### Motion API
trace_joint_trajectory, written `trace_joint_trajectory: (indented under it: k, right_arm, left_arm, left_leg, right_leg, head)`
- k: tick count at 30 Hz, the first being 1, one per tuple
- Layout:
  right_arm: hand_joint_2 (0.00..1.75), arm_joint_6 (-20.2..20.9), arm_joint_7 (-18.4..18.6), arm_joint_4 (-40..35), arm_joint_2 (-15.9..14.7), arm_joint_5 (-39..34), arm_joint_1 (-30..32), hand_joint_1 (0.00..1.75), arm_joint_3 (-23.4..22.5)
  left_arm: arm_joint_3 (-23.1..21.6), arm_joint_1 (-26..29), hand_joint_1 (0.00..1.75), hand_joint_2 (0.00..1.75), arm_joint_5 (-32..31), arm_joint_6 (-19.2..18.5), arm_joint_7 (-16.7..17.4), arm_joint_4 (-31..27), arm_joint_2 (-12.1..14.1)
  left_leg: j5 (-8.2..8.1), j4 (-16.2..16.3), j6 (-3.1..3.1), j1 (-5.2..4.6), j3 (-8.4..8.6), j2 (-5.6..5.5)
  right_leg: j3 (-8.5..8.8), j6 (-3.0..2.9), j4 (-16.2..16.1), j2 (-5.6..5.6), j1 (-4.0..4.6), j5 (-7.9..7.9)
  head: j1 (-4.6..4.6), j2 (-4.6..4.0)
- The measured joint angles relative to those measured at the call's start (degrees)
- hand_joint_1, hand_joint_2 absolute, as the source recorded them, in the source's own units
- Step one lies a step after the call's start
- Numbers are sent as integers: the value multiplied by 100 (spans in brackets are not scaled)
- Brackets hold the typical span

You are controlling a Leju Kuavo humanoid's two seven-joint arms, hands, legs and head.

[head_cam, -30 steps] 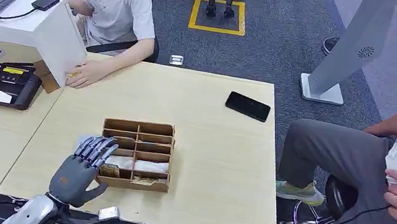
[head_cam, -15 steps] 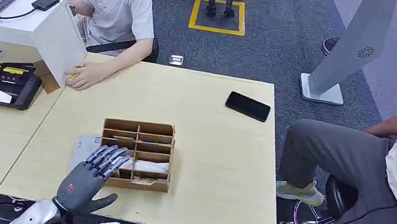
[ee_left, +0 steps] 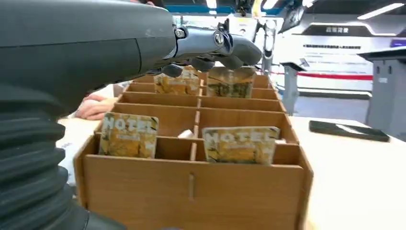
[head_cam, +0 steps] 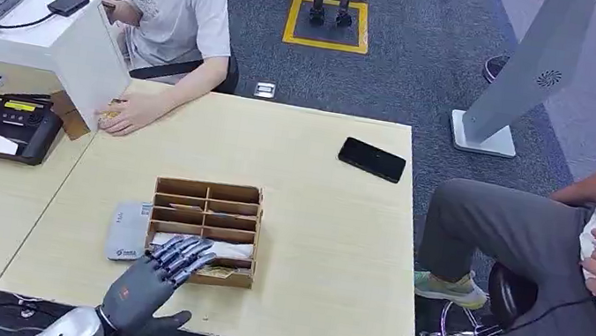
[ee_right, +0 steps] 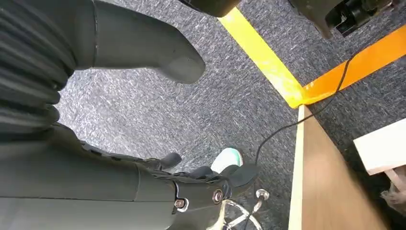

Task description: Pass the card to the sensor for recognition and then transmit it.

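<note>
A wooden box (head_cam: 203,230) with several compartments stands mid-table. It holds yellow-brown printed cards: two in the near row (ee_left: 128,135) (ee_left: 239,143) and others further back (ee_left: 177,84). My left hand (head_cam: 153,280) reaches in from the near edge, fingers spread over the box's near left corner, holding nothing. From the wrist, its fingertips (ee_left: 210,45) only line up with the back compartments. A flat grey-white sensor (head_cam: 127,230) lies just left of the box. My right hand (ee_right: 119,187) hangs beside the table over the carpet, empty with the thumb apart.
A person sits across the table with a hand (head_cam: 129,114) resting beside a white box (head_cam: 81,46). A black terminal (head_cam: 10,129) sits far left and a black phone (head_cam: 371,159) back right. Another seated person (head_cam: 532,248) is close to the table's right edge.
My left hand slid to the right and back toward the near edge, off the sensor and onto the box's near left corner. The sensor is now uncovered.
</note>
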Motion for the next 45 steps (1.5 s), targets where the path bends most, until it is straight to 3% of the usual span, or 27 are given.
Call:
trace_joint_trajectory:
  k: [6,18,44,45]
  right_arm:
    - [175,70,57,-9,31,74,-37,0,0]
    - [175,57,66,-13,50,96,-44,0,-4]
    - [175,55,68,-15,79,186,-48,0,-116]
    - [175,57,77,-15,79,190,-48,0,-116]
  left_arm:
    - [-121,-186,0,175,-472,66,341,85,-134]
    - [-145,-486,0,175,-489,280,761,367,-494]
    - [-145,-526,0,175,-376,186,695,662,-632]
    - [-144,-525,82,175,-391,157,695,673,-625]
  left_leg:
    - [0,0,0,0,0,0]
    - [0,1,0,0,-1,0]
    - [0,0,0,0,-1,0]
    - [0,0,0,0,-1,0]
  right_leg:
    - [0,0,0,0,0,0]
    - [-1,0,0,0,0,0]
    - [-1,0,0,1,0,0]
    - [-1,0,0,1,0,0]
  head:
    - [-2,0]
    - [-2,0]
    - [-2,0]
    - [0,0]
